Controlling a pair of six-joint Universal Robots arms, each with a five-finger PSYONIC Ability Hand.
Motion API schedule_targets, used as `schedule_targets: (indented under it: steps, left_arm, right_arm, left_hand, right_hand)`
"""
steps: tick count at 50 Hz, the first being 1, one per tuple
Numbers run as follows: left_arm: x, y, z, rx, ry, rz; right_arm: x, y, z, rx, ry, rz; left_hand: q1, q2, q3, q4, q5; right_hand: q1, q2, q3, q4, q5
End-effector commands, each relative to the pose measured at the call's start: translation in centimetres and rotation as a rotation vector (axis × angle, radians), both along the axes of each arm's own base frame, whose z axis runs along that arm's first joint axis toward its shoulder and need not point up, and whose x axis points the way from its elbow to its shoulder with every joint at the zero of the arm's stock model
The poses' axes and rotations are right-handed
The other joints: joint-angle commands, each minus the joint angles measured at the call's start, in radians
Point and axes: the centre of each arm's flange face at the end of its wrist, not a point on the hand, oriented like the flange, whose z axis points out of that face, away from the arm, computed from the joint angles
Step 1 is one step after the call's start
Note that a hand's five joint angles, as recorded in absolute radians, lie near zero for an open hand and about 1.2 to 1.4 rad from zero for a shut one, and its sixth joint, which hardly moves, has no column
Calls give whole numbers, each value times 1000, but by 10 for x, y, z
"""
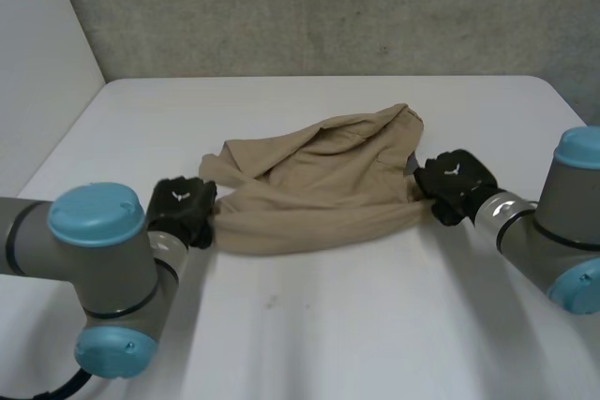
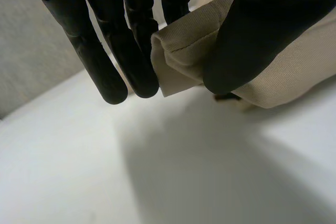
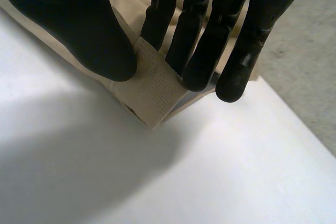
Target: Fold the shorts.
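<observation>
Left hand (image 1: pixel 183 205), right hand (image 1: pixel 455 180) pinch shorts' (image 1: pixel 319 185) opposite edges, seemingly lifted.

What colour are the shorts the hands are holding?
The shorts are plain tan, with no pattern; the head view shows this best.

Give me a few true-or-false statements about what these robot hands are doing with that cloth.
1. The left hand pinches one end of the shorts between thumb and fingers. True.
2. The right hand hovers open, away from the shorts. False: it pinches the opposite end between thumb and fingers.
3. The shorts are folded into a neat square. False: they lie rumpled between the two hands.
4. The table under the shorts is white. True.
</observation>
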Motion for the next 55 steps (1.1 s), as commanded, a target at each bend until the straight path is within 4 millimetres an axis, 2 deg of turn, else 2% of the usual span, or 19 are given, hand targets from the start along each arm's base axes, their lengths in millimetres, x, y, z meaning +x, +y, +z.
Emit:
schedule_targets:
  steps: [1, 2, 4, 5, 8, 9, 12, 13, 17, 19, 24, 27, 36, 40, 44, 47, 50, 52, 55]
  left_arm:
    - [7, -6, 64, -162, 82, 24]
    - [13, -4, 93, -229, 115, 33]
    - [16, -1, 112, -273, 136, 33]
    - [18, 6, 137, -331, 166, 20]
    - [22, 19, 177, -424, 211, -13]
    - [24, 28, 205, -486, 241, -43]
    - [28, 45, 241, -553, 272, -83]
    - [32, 56, 264, -594, 289, -96]
    - [42, 78, 312, -670, 327, -99]
    - [44, 82, 322, -681, 332, -99]
    - [43, 83, 322, -655, 320, -105]
    - [38, 70, 296, -573, 286, -104]
    - [12, 10, 190, -258, 145, -93]
    - [6, -23, 155, -188, 111, -69]
    - [-5, -58, 137, -213, 88, -60]
    - [-9, -76, 154, -319, 84, -54]
    - [-14, -92, 198, -526, 105, -25]
    - [-16, -97, 240, -687, 156, 9]
    - [-15, -92, 279, -814, 213, 36]
  right_arm:
    - [-6, 9, 50, -31, -47, -69]
    - [-8, 14, 63, -38, -47, -75]
    - [-10, 18, 79, -55, -52, -86]
    - [-12, 21, 99, -91, -61, -99]
    - [-16, 28, 135, -167, -80, -125]
    - [-19, 35, 163, -235, -98, -144]
    - [-25, 48, 211, -350, -144, -174]
    - [-27, 50, 222, -377, -158, -180]
    - [-32, 65, 267, -480, -214, -189]
    - [-33, 71, 279, -500, -231, -187]
    - [-31, 76, 278, -455, -226, -179]
    - [-27, 73, 265, -409, -216, -168]
    - [-12, 34, 173, -122, -116, -169]
    - [-7, 17, 141, -52, -91, -170]
    - [-2, -4, 128, -80, -102, -174]
    - [3, -18, 132, -165, -139, -184]
    - [9, -35, 160, -334, -241, -215]
    - [14, -40, 191, -469, -329, -229]
    - [15, -37, 231, -607, -416, -226]
  left_hand:
    - [269, 210, 216, 209, 272]
    - [269, 210, 216, 209, 272]
    - [269, 210, 216, 209, 272]
    - [269, 210, 216, 209, 272]
    - [269, 210, 216, 209, 272]
    - [269, 210, 216, 209, 272]
    - [269, 210, 216, 209, 272]
    - [269, 210, 216, 209, 272]
    - [269, 210, 216, 209, 272]
    - [269, 210, 216, 209, 272]
    - [269, 210, 216, 209, 272]
    - [269, 210, 216, 209, 272]
    - [269, 210, 216, 209, 272]
    - [269, 210, 216, 209, 272]
    - [269, 210, 216, 209, 272]
    - [269, 210, 216, 209, 272]
    - [269, 210, 216, 209, 272]
    - [269, 210, 216, 209, 272]
    - [269, 210, 216, 209, 272]
  right_hand:
    - [480, 222, 218, 206, 247]
    - [480, 222, 218, 206, 247]
    - [480, 222, 218, 206, 247]
    - [480, 222, 218, 206, 247]
    - [480, 222, 218, 206, 247]
    - [480, 222, 218, 206, 247]
    - [480, 222, 218, 206, 247]
    - [480, 222, 218, 206, 247]
    - [480, 222, 218, 206, 247]
    - [480, 222, 218, 206, 247]
    - [480, 222, 218, 206, 247]
    - [480, 222, 218, 206, 247]
    - [480, 222, 218, 206, 247]
    - [480, 222, 218, 206, 247]
    - [480, 222, 218, 206, 247]
    - [480, 222, 218, 206, 247]
    - [480, 222, 218, 206, 247]
    - [480, 222, 218, 206, 247]
    - [480, 222, 218, 206, 247]
